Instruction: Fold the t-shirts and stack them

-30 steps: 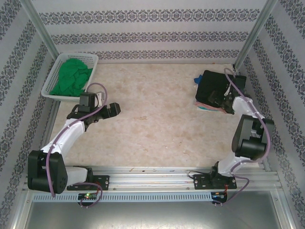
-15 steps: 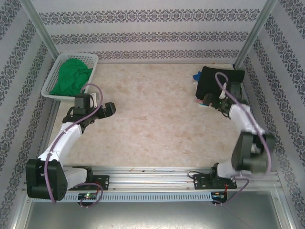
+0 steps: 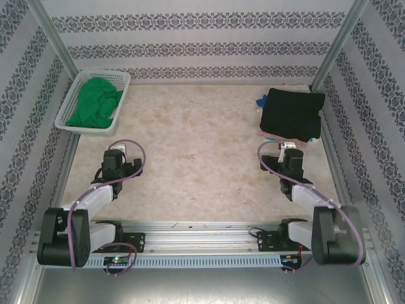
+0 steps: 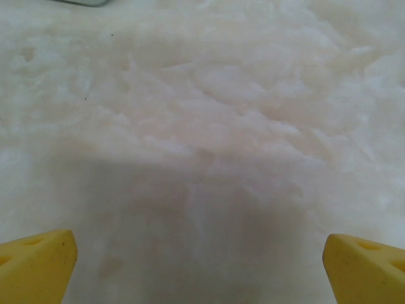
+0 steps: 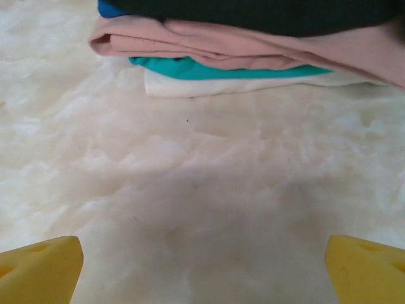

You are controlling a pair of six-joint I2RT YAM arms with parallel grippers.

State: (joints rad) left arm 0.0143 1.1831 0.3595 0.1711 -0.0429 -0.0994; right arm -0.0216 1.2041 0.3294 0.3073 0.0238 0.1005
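Green t-shirt (image 3: 95, 104) in basket (image 3: 101, 73) sits about 11 o'clock from left gripper (image 4: 202, 263), the nearer; it and right gripper (image 5: 202, 266) both spread, empty.

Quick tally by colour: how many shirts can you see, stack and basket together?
black shirt, top of stack: 1
blue shirt: 1
pink shirt: 1
teal shirt: 1
white shirt, bottom: 1
green shirt, in basket: 1
Total: 6
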